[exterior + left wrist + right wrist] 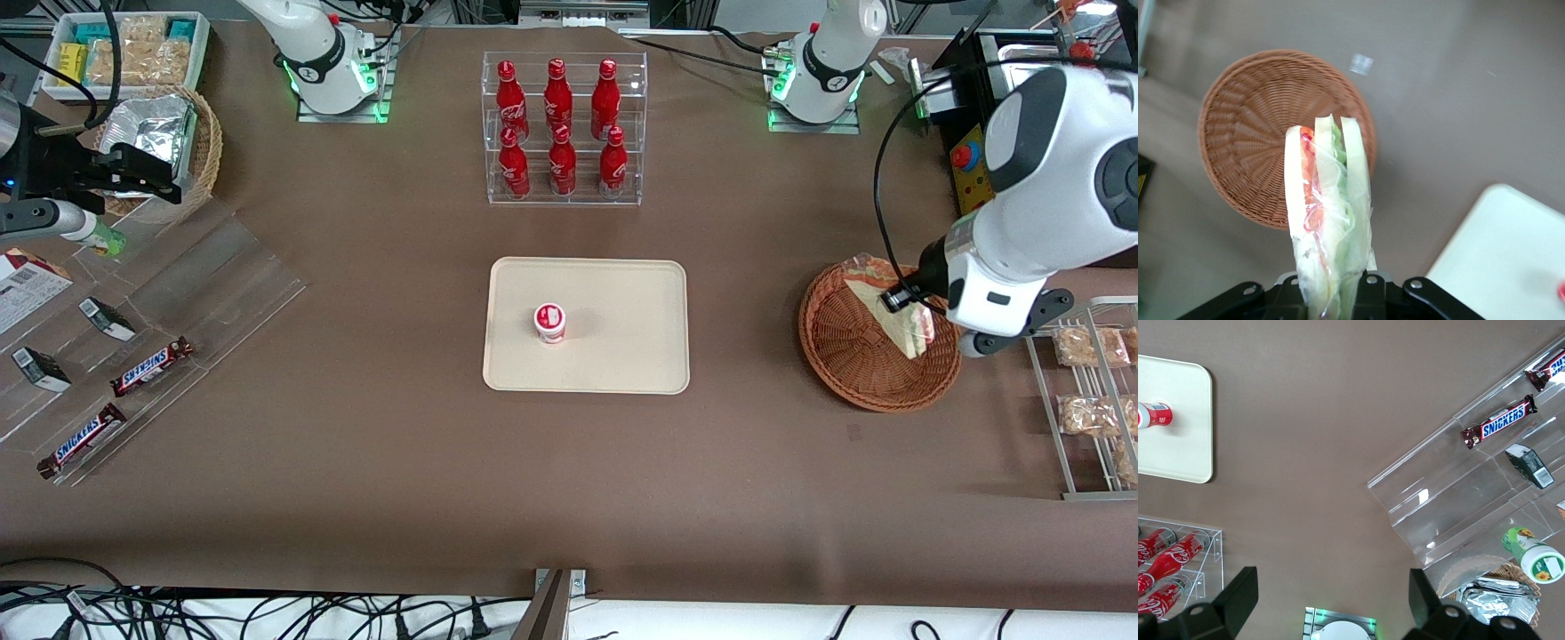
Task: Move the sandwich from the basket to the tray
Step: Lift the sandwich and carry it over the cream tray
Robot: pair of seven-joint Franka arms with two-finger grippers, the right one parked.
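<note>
My left gripper [909, 300] is shut on the sandwich [900, 318], a clear-wrapped white-bread wedge with red and green filling at its edge. The sandwich hangs lifted above the round reddish-brown wicker basket [849, 360], over the part of it nearest the working arm. In the left wrist view the sandwich [1328, 207] sticks out from the gripper [1333, 293], and the basket [1245, 140] below it holds nothing. The cream-beige tray [622, 356] lies at the table's middle; its corner [1511, 260] shows in the wrist view.
A small red-and-white cup [549, 322] stands on the tray. A clear rack of red bottles [562, 129] stands farther from the front camera than the tray. A metal rack of bagged snacks [1089, 391] is beside the basket. Acrylic shelves with Snickers bars [151, 366] lie toward the parked arm's end.
</note>
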